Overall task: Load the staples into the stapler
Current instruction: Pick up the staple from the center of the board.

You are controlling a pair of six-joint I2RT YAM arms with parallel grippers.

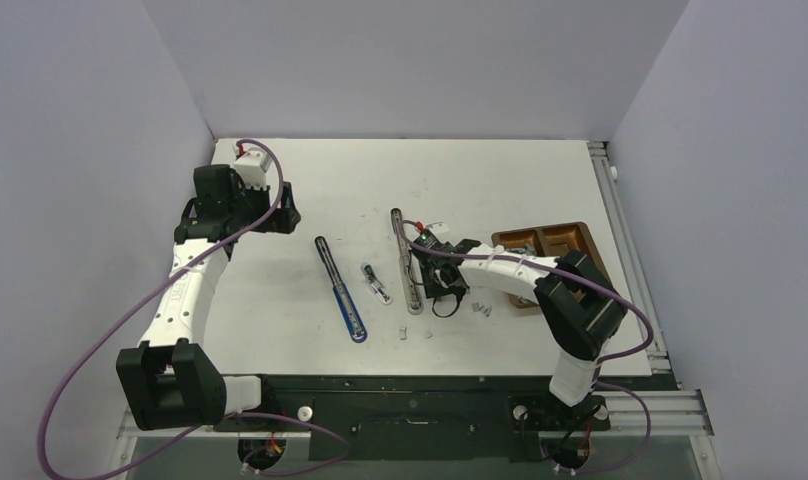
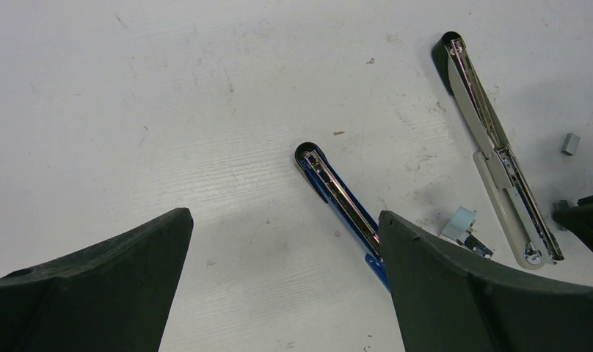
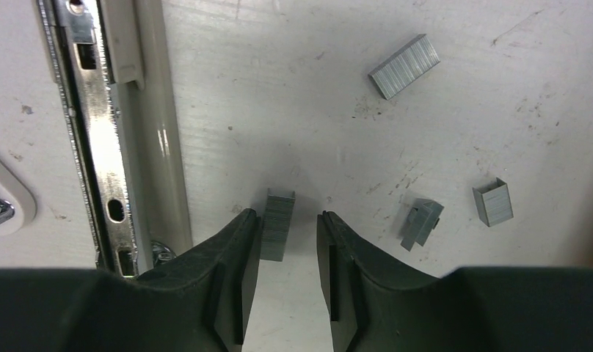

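Right wrist view: right gripper (image 3: 288, 218), jaws parted and gripping nothing, straddles a staple strip (image 3: 278, 224) lying against one finger; likely light and brittle, so best pinched across its flat sides.

Grey staples (image 3: 404, 66), a cream stapler (image 3: 160, 147), a blue stapler (image 2: 343, 203).

Table (image 1: 500, 175): white, scuffed top; everything I list below lies directly on it.
Blue stapler (image 1: 340, 290): opened out flat left of centre, metal channel facing up.
Beige stapler (image 1: 404, 265): also opened flat, right of the blue one and apart from it.
Small pale stapler (image 2: 461, 222): between the other two.
Staple strips (image 3: 404, 66): I see several short grey blocks scattered loose to the right of the beige stapler, apart from one another.
Brown tray (image 1: 555, 245): near the right edge, divided into compartments, partly hidden from me.
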